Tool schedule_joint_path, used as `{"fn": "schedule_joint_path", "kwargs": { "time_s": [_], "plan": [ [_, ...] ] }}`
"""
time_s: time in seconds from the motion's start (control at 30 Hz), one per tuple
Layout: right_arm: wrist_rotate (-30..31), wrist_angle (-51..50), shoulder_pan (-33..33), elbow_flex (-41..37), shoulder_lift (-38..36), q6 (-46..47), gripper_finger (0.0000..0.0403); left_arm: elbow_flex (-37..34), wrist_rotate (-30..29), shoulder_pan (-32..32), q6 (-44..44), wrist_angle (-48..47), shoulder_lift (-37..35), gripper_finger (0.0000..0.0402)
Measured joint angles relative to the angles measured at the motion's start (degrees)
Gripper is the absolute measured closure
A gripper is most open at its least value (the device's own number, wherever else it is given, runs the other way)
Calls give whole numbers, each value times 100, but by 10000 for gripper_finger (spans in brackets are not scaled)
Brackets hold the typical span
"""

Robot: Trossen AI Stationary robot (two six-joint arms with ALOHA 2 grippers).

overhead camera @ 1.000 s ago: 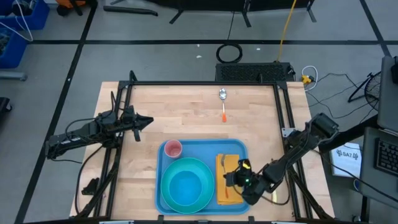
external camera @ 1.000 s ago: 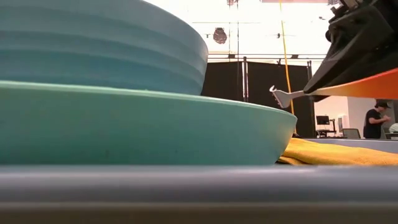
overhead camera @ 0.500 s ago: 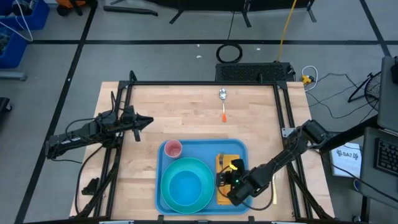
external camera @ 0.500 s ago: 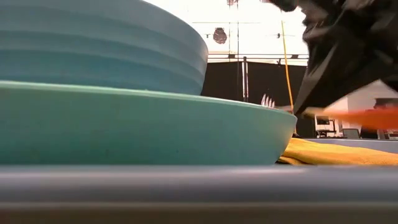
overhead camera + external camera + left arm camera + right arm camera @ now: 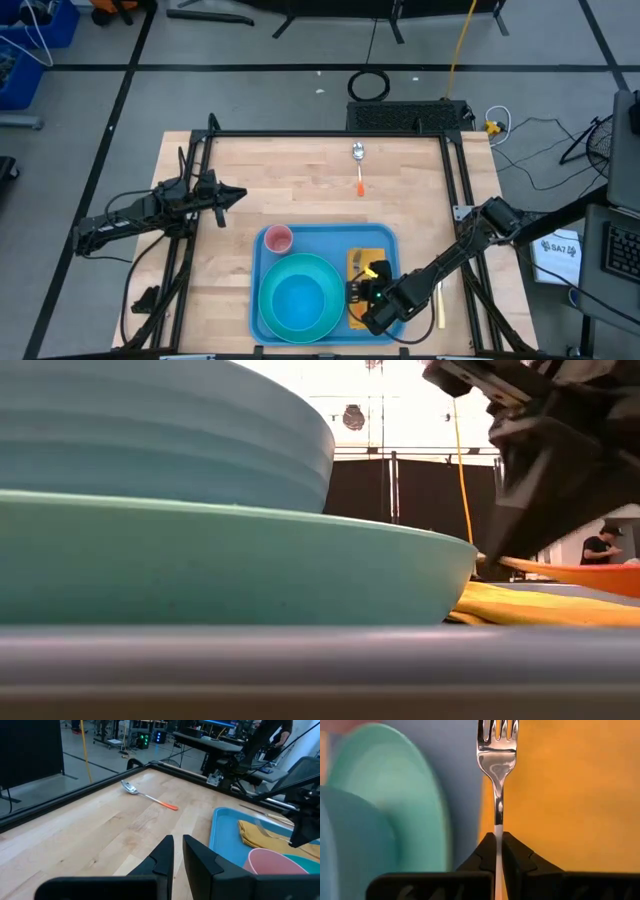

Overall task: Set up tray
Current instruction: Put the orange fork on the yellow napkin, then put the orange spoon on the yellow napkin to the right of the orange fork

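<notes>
The light-blue tray (image 5: 385, 238) lies at the table's near edge. On it stand a teal plate (image 5: 270, 310) with a blue bowl (image 5: 298, 300), a pink cup (image 5: 277, 238) and a yellow-orange napkin (image 5: 372, 255). My right gripper (image 5: 358, 290) is low over the napkin (image 5: 560, 795), shut on a fork (image 5: 497, 740) with an orange handle (image 5: 585, 575). My left gripper (image 5: 240, 193) waits slightly open over the table's left side (image 5: 177, 840). A spoon (image 5: 359, 165) lies on the wood near the far edge. My right gripper pinches the fork between its two fingers at the front of the handle, just behind the metal neck (image 5: 497, 822). The fingers point steeply down across the fork, and the tines (image 5: 497, 727) stick out past the fingertips. The fork is nearly level, low over the napkin (image 5: 540, 600); whether it touches, I cannot tell.
A pale knife (image 5: 440, 303) lies on the wood right of the tray. The plate's rim (image 5: 440, 555) rises close beside the fork. Bare wood stretches between the tray and the spoon (image 5: 150, 797). A person (image 5: 600, 555) stands far behind the table.
My right gripper has moved a little down, bringing the fork lower over the napkin. The fork has kept nearly level in the shut fingers.
</notes>
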Motion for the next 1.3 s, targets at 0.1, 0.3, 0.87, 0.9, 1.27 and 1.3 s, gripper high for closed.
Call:
{"fn": "schedule_joint_path", "kwargs": {
  "time_s": [0.1, 0.3, 0.87, 0.9, 1.27, 1.3],
  "plan": [
    [-290, -78, -2, 0, 4, 23, 403, 0, 0, 0, 0, 0, 0, 360],
    [-445, -281, -2, -2, 4, 29, 403, 0, 0, 0, 0, 1, 0, 360],
    [-408, -347, -54, -4, 4, -96, 380, 0, 0, 2, 0, 0, 0, 360],
    [-404, -301, -55, -4, 4, -126, 373, 0, -1, 1, 0, 0, 0, 360],
    [-231, -12, -83, -9, 0, -603, 330, 0, -2, 1, 0, 0, 0, 360],
    [-175, -13, -83, -9, 0, -652, 330, 0, -2, 0, 0, 0, 0, 360]
  ]
}}
